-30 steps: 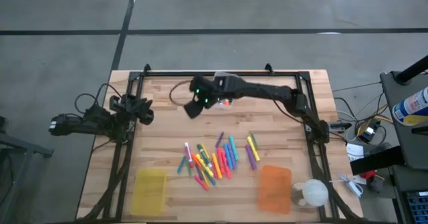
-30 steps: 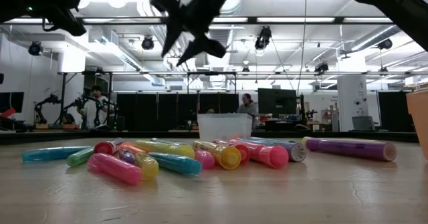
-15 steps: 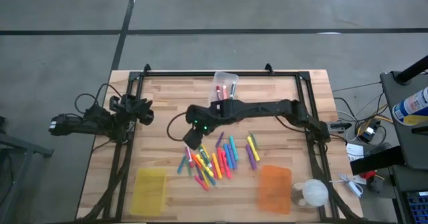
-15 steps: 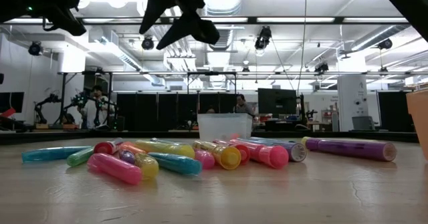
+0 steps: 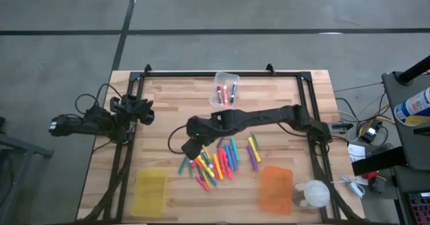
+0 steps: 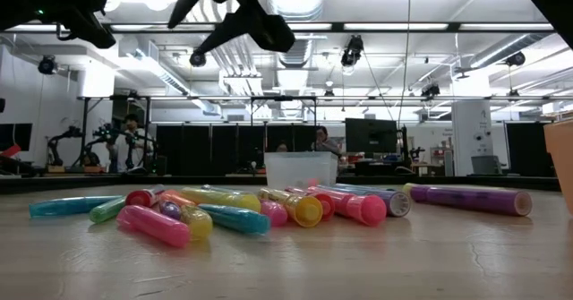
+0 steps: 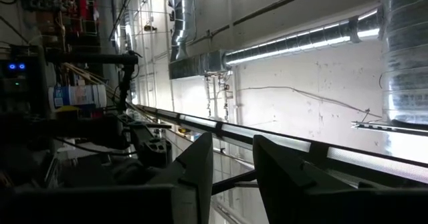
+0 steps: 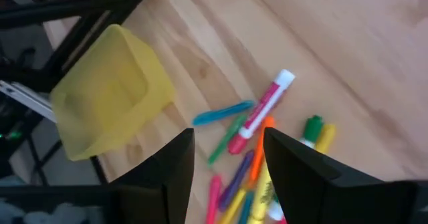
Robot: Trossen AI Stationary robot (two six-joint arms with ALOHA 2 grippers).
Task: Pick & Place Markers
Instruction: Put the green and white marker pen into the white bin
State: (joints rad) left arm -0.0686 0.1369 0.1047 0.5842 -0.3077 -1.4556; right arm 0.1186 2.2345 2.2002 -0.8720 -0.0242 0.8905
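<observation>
Right end effector (image 5: pixel 195 146): reached across the tabletop (image 5: pixel 168 104) from the right side and positioned over the left end of the markers (image 5: pixel 218 159). The right wrist view shows its two fingers (image 8: pixel 167 167) spread apart with nothing between them; the tabletop and markers are visible through the gap. In the low view it hangs above the pile, clear of it.

Markers: most lie loose in a scattered cluster at the centre of the tabletop, toward the near edge, between the yellow bin (image 5: pixel 150 191) and the orange bin (image 5: pixel 276 189). Colours seen include pink, orange, yellow, green, blue and purple. In the right wrist view a pink marker with a white cap (image 8: pixel 261 110) lies directly ahead of the fingers, with a blue one (image 8: pixel 224 113) just beside it. A few further markers sit inside the clear bin (image 5: pixel 227 88) at the far edge of the tabletop, well apart from the cluster.

Left end effector (image 7: pixel 231 167): parked above the tabletop's left part, pointing away from the work area toward the ceiling. Its fingers stand a little apart and nothing is held.

Both coloured bins appear to hold no markers, as far as the high view shows.
</observation>
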